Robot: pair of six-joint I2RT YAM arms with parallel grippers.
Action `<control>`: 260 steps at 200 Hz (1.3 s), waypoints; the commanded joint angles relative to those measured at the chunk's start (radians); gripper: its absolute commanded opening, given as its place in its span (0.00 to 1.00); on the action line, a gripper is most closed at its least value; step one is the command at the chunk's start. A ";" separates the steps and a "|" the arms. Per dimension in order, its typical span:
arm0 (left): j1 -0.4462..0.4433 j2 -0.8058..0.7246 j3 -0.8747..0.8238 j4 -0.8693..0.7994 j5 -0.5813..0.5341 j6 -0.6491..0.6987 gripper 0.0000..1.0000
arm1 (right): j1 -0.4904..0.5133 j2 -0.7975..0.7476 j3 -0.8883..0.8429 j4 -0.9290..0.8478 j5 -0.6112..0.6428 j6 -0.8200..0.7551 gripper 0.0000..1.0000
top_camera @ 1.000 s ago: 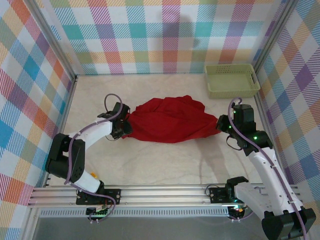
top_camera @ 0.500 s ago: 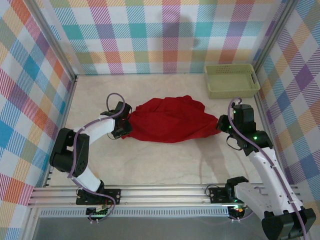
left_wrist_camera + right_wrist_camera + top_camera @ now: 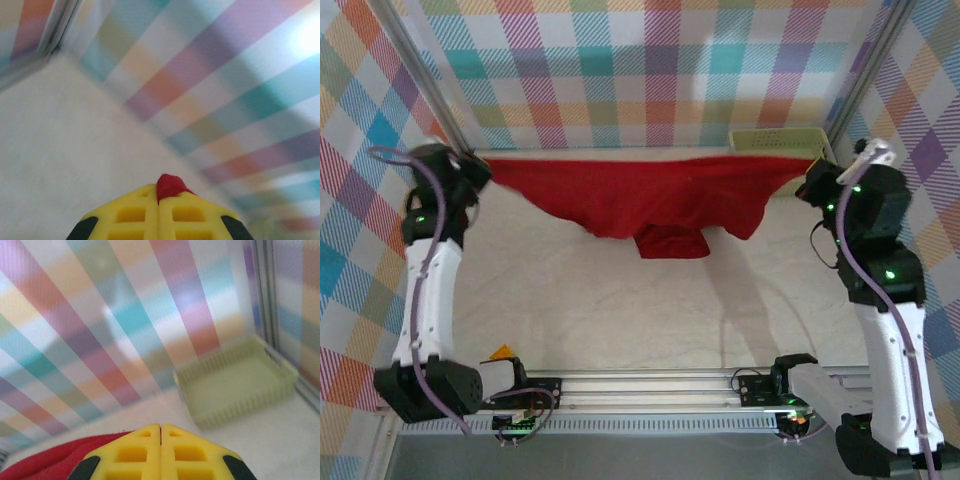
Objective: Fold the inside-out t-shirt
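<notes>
The bench (image 3: 620,310) lies bare and pale below the inside-out t-shirt (image 3: 620,195). The shirt is lifted off the surface and stretched as a wide red band along the far edge, almost from the far left corner to the far right corner. Its upper edge is pulled nearly straight, while the middle sags and a darker fold hangs lowest; whether that fold is a sleeve or part of the hem I cannot tell. The pale green basket (image 3: 770,140) sits in the far right corner, partly behind the raised cloth. The left gripper (image 3: 480,172) holds one end and the right gripper (image 3: 812,180) the other. By my reading the task is at an early stage: the shirt is spread in the air but not laid flat, no fold is made, and all the folding is left. The overhead view gives the full span and the sag. The left wrist view gives what that one cannot: the left gripper (image 3: 159,196) has its yellow fingers pressed together with a tuft of red cloth pinched at the tips. The right wrist view shows the right gripper (image 3: 160,428) likewise closed, with red cloth at its lower left and the basket (image 3: 240,385) just beyond.
</notes>
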 commanded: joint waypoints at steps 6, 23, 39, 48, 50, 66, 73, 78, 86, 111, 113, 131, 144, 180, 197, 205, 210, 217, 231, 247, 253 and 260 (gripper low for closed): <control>0.025 -0.025 0.019 0.075 0.135 -0.030 0.00 | -0.009 -0.078 -0.001 0.097 -0.003 -0.058 0.00; 0.025 0.046 -0.039 0.006 0.176 -0.040 0.00 | -0.009 -0.093 -0.087 0.093 -0.065 -0.050 0.00; 0.023 0.158 -0.124 -0.008 0.259 -0.060 0.00 | -0.009 -0.060 -0.178 0.080 -0.139 -0.022 0.00; 0.016 0.235 -0.139 -0.038 0.278 -0.068 0.00 | -0.010 -0.015 -0.214 0.074 -0.191 -0.004 0.00; 0.014 0.247 -0.136 -0.050 0.282 -0.068 0.00 | -0.009 -0.003 -0.219 0.074 -0.202 0.003 0.00; 0.004 0.363 -0.071 -0.104 0.304 -0.056 0.00 | -0.009 0.090 -0.226 0.097 -0.271 0.038 0.00; -0.002 0.399 -0.014 -0.143 0.283 -0.049 0.00 | -0.009 0.137 -0.197 0.103 -0.282 0.039 0.00; -0.007 0.422 0.036 -0.173 0.269 -0.044 0.00 | -0.009 0.173 -0.160 0.099 -0.280 0.037 0.00; -0.013 0.458 0.129 -0.225 0.250 -0.034 0.00 | -0.009 0.223 -0.094 0.087 -0.262 0.036 0.00; -0.040 0.578 0.509 -0.364 0.232 -0.017 0.00 | -0.013 0.362 0.150 0.101 -0.241 0.019 0.00; -0.042 0.586 0.540 -0.374 0.232 -0.015 0.00 | -0.013 0.370 0.168 0.106 -0.246 0.017 0.00; -0.050 0.609 0.752 -0.431 0.234 0.004 0.00 | -0.013 0.407 0.332 0.108 -0.278 0.003 0.00; -0.050 0.524 0.746 -0.390 0.179 0.019 0.00 | -0.013 0.377 0.368 0.128 -0.299 -0.017 0.00; -0.051 0.198 0.278 -0.149 0.106 0.004 0.00 | -0.012 0.147 0.087 0.194 -0.365 -0.027 0.00; -0.053 0.095 0.013 -0.056 0.137 -0.036 0.00 | -0.012 0.042 -0.132 0.189 -0.449 -0.006 0.00; -0.057 0.070 -0.095 -0.038 0.149 -0.037 0.00 | -0.011 0.012 -0.231 0.169 -0.490 0.007 0.00; -0.059 0.060 -0.153 -0.039 0.150 -0.032 0.01 | -0.010 -0.006 -0.292 0.150 -0.516 0.013 0.00; -0.061 0.054 -0.227 -0.063 0.136 -0.024 0.04 | -0.008 -0.024 -0.371 0.119 -0.539 0.023 0.00; -0.061 0.073 -0.343 -0.127 0.103 -0.007 0.10 | -0.006 -0.051 -0.539 0.067 -0.551 0.054 0.00; -0.061 0.117 -0.443 -0.155 0.098 0.010 0.20 | -0.003 -0.073 -0.702 0.046 -0.567 0.103 0.00; -0.061 0.131 -0.467 -0.163 0.088 0.005 0.31 | -0.003 -0.081 -0.747 0.040 -0.566 0.127 0.00; -0.061 0.139 -0.491 -0.160 0.090 -0.005 0.42 | -0.003 -0.090 -0.792 0.044 -0.570 0.154 0.00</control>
